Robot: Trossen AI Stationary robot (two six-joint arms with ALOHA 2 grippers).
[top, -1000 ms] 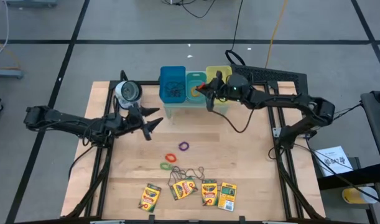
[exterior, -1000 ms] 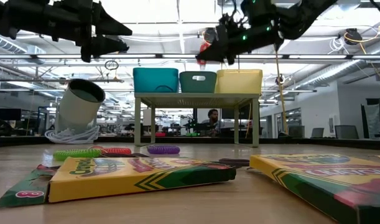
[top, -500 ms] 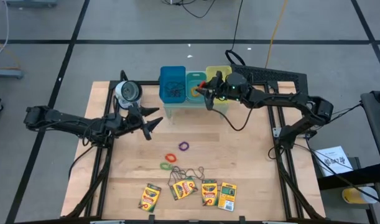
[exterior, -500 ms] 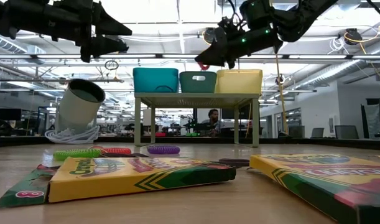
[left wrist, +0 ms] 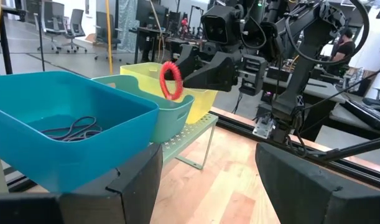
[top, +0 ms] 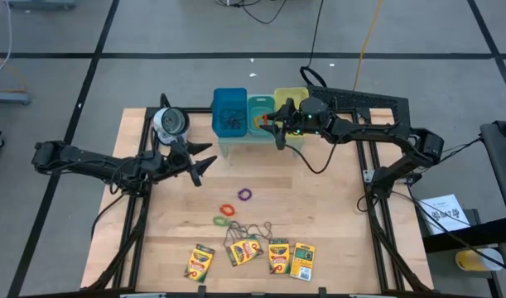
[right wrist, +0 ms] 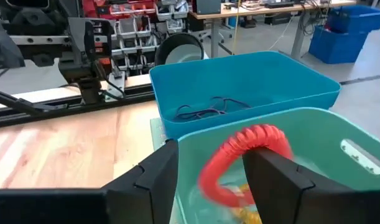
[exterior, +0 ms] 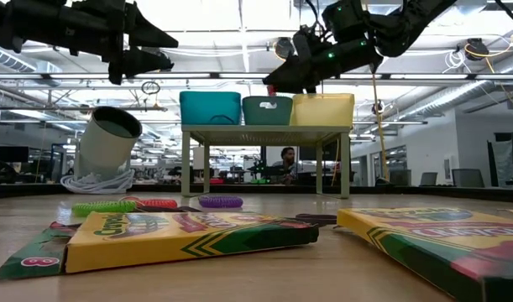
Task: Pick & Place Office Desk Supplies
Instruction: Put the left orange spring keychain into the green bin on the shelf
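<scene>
We are hanging the right gripper (right wrist: 205, 180) over the smooth plastic teal bin (top: 260, 116), fingers spreading, the ribbed red ring (right wrist: 242, 163) hooked on one finger above it. We should keep opening squarely over the middle. Our left gripper (top: 201, 161) is waiting spread.
</scene>
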